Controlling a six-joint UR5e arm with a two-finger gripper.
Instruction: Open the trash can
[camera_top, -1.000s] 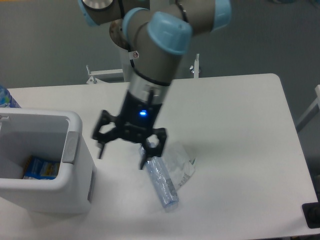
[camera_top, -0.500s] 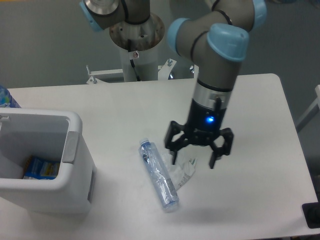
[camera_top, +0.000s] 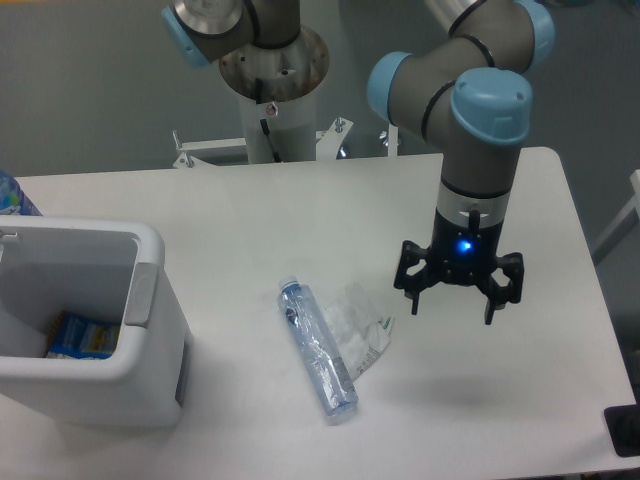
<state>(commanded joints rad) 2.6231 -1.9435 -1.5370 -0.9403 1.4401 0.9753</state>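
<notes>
- Grey wall stands behind a white counter (camera_top: 250, 210) that carries everything in view.
- Claw (camera_top: 459, 296) hangs above the right part of the counter with its fingers spread and nothing between them, pointing down.
- Nearest to it, to its left, lie a crumpled clear plastic wrapper (camera_top: 355, 330) and a clear bottle (camera_top: 318, 349) on its side; the two touch.
- Trash can (camera_top: 90, 330) sits at the far left edge, well apart from the claw. Its top looks open already: the inside shows, with a blue-and-yellow packet (camera_top: 82, 336) at the bottom. The grey push tab (camera_top: 141, 293) faces the claw's side.
- Risk, as I judge it: any low sweep back toward the can crosses the bottle and wrapper and could roll or drag them.
- Pressing the tab again might close a can that already stands open.
</notes>
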